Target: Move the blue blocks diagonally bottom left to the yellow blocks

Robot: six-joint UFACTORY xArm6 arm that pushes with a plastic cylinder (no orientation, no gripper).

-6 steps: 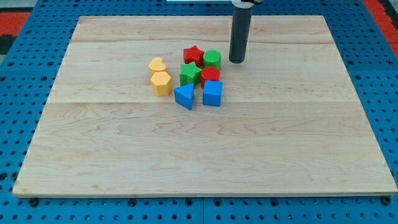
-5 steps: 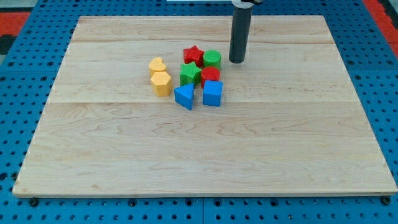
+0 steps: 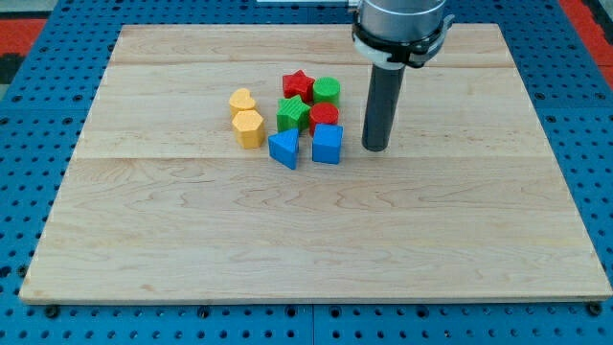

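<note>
Two blue blocks sit near the board's middle: a blue triangular block (image 3: pixel 283 149) and a blue block (image 3: pixel 327 144) to its right. Two yellow blocks stand to their left: a yellow heart-like block (image 3: pixel 242 100) above a yellow hexagonal block (image 3: pixel 248 127). My tip (image 3: pixel 375 148) rests on the board just right of the right-hand blue block, apart from it by a small gap.
A red star (image 3: pixel 298 84), a green round block (image 3: pixel 327 91), a green star (image 3: pixel 292 114) and a red block (image 3: pixel 324 118) cluster directly above the blue blocks. The wooden board (image 3: pixel 316 240) lies on a blue pegboard.
My tip has moved toward the view's bottom and slightly right, from beside the green round block to beside the right-hand blue block. No block has moved.
</note>
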